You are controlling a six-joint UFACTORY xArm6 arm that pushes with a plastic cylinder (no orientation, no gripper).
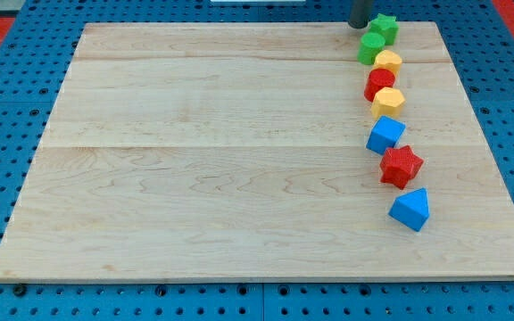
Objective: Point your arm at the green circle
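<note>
Just above the green circle [370, 47], our tip [360, 26] holds nothing; overshoot could nudge the touching green star [384, 28].

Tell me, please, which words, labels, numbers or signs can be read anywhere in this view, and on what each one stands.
None: no text can be read. The wooden board, the blue pegboard and the blocks, from the green star down to the blue triangle, are all unmarked.
</note>
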